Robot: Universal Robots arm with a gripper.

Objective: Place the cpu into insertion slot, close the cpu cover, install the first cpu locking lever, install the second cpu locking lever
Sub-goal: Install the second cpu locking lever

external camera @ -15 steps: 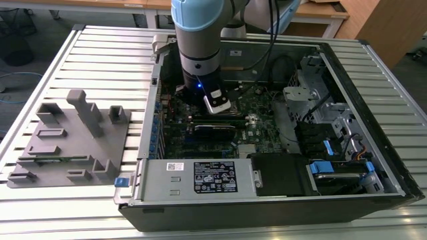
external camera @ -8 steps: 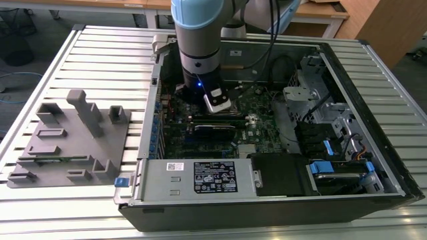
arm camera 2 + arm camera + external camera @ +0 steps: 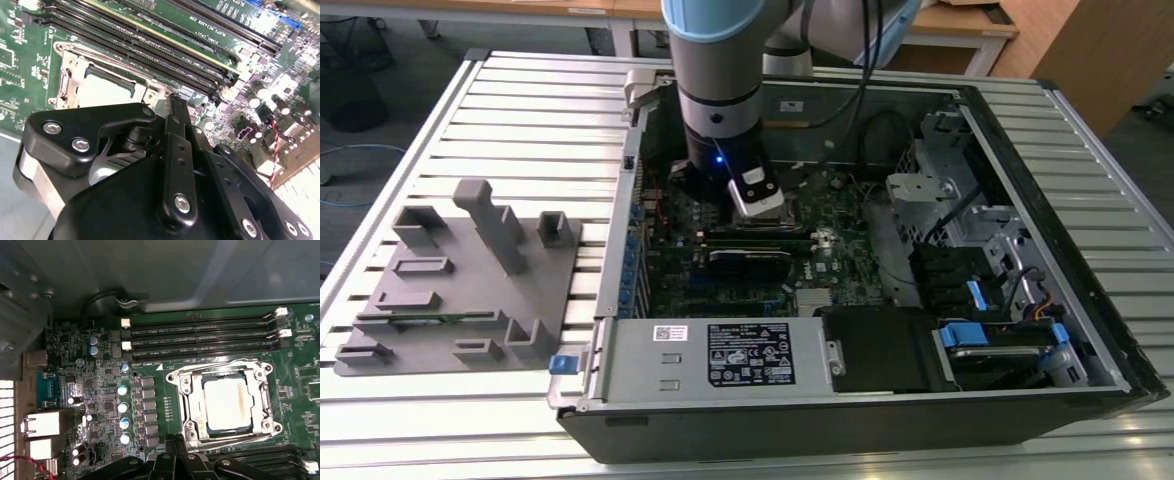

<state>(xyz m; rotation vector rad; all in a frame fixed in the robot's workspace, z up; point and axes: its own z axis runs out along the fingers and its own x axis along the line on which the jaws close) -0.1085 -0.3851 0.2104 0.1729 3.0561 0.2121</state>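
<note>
Black metal claw [image 3: 172, 439] pressed together, pinching nothing, low over a bumpy green board [image 3: 100, 390]. Just beside the claw's tip: a flat, square, dull silver chip [image 3: 226, 402] lying inside its dark socket [image 3: 220, 430]. Shiny thin metal frame [image 3: 192, 405] down flat around the chip. Long black slots [image 3: 200, 332] just past the socket. All inside an open computer case [image 3: 1067, 200].

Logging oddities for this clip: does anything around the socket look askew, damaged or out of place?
Nothing stands out. In the first wrist view the cpu lies flat and square in the insertion slot, the cpu cover sits down around it, and the board shows no damage. The pincer hangs beside the socket's edge.
</note>
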